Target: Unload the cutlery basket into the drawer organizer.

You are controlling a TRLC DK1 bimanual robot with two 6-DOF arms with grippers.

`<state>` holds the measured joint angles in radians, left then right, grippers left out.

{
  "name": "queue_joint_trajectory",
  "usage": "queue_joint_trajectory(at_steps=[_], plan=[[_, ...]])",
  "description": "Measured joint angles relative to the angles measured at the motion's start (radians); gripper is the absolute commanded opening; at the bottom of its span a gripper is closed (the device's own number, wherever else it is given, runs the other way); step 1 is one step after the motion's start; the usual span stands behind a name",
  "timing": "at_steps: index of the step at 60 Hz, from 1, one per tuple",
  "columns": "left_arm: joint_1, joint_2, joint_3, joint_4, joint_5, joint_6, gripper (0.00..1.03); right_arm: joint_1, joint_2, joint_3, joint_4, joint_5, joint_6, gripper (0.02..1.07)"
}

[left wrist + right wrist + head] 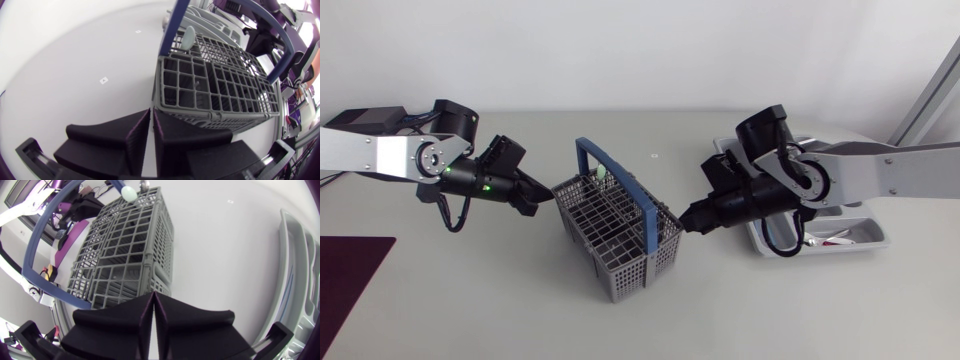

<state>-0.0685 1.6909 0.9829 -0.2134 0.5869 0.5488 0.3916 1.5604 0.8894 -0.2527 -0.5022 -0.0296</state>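
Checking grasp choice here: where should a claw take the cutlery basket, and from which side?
Likely the blue handle, from above: it arches upright over the cutlery basket with open space beneath, whereas the basket itself looks too wide to span.

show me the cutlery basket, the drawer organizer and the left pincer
cutlery basket (620, 235): head view, on its grey grid top
drawer organizer (876, 236): head view, at its corner by the rim
left pincer (151, 112): left wrist view, midway between its closed fingertips
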Motion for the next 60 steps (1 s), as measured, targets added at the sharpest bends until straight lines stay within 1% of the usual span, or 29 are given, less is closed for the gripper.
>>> queue_joint_trajectory(at_steps=[12,25,30,35,43,50,60], plan=[[-0.035,0.084,0.084,0.006,0.006,-0.039,0.19,0.057,-0.039,-0.009,-0.03,-0.067,0.0,0.1],[-0.08,0.137,0.169,0.014,0.0,-0.082,0.19,0.124,-0.044,-0.022,-0.042,-0.079,0.0,0.1],[-0.092,0.14,0.179,0.013,0.007,-0.083,0.19,0.12,-0.056,-0.025,-0.05,-0.081,0.0,0.1],[-0.09,0.139,0.179,0.006,0.015,-0.082,0.19,0.081,-0.077,-0.025,-0.056,-0.081,0.0,0.1],[-0.046,0.103,0.173,-0.061,0.015,-0.068,0.19,0.0,-0.096,-0.02,-0.044,-0.078,0.0,0.1],[-0.003,-0.014,0.117,-0.124,0.014,-0.02,0.19,-0.048,-0.092,-0.009,-0.022,-0.077,-0.001,0.1],[-0.002,-0.224,0.032,-0.266,0.016,0.071,0.19,-0.074,-0.043,0.045,0.013,-0.073,-0.001,0.1]])
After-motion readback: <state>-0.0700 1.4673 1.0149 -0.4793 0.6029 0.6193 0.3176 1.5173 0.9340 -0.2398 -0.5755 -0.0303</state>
